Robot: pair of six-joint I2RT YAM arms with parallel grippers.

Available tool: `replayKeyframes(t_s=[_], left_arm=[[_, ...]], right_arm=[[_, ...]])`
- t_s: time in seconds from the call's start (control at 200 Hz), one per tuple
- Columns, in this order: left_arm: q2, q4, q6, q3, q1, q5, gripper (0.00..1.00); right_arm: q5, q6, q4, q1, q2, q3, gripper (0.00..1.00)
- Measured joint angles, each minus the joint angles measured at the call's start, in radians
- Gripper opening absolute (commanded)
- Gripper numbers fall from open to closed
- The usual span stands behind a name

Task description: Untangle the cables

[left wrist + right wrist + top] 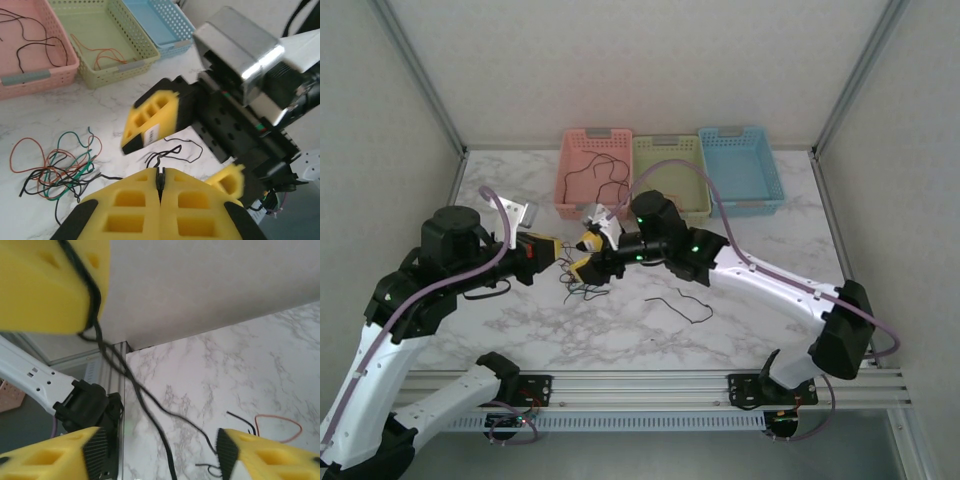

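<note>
My left gripper [160, 173] is shut on a black cable [172, 150] whose loops trail onto the marble. In the top view the left gripper [561, 253] meets my right gripper [585, 252] tip to tip above the tangle of cables [584, 291]. That tangle [57, 170] holds black, red, orange and green wires. The right gripper [159, 452] is open. Two black strands [145, 400] hang from the left gripper's yellow finger [50, 285] and pass between the right fingers, untouched.
A pink basket [572, 205] holds black cables, a green basket [107, 70] holds an orange one, and a blue basket [760, 200] stands to their right. One loose black cable [680, 305] lies right of the tangle. An orange loop [280, 427] lies on the marble.
</note>
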Motion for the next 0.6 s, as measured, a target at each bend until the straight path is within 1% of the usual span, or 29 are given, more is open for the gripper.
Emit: replayKeyframes(t_s=[0.055,0.12,0.17,0.235,0.245,0.27,0.33,0.385,0.441,0.536,0.601], left_arm=[[0.0,0.001,-0.001,0.0,0.0,0.008,0.0],[0.0,0.001,-0.003,0.0,0.0,0.012,0.0],[0.0,0.001,-0.004,0.0,0.0,0.015,0.0],[0.0,0.001,-0.005,0.0,0.0,0.019,0.0],[0.0,0.001,-0.005,0.0,0.0,0.019,0.0],[0.0,0.001,-0.005,0.0,0.0,0.019,0.06],[0.0,0.001,-0.006,0.0,0.0,0.019,0.27],[0.0,0.001,-0.012,0.0,0.0,0.018,0.49],[-0.002,0.002,-0.015,0.002,0.0,0.016,0.65],[-0.016,0.001,-0.019,0.003,0.0,-0.01,0.83],[-0.038,0.0,-0.029,0.003,0.0,-0.058,0.89]], right_arm=[[-0.001,0.002,0.001,0.008,0.029,0.03,0.43],[-0.001,0.001,0.009,0.013,0.051,0.053,0.36],[-0.003,-0.007,0.023,0.014,0.06,0.059,0.23],[-0.011,-0.005,0.034,0.014,0.061,0.059,0.01],[-0.013,0.001,0.036,0.014,0.061,0.059,0.0],[-0.016,-0.003,0.041,0.014,0.061,0.06,0.0],[-0.016,-0.002,0.045,0.015,0.06,0.059,0.0],[-0.008,-0.003,0.044,0.015,0.056,0.058,0.0],[0.008,-0.008,0.045,0.015,0.048,0.056,0.0],[0.042,-0.01,0.039,0.013,0.008,0.042,0.0],[0.074,-0.009,0.027,0.003,-0.035,0.031,0.0]])
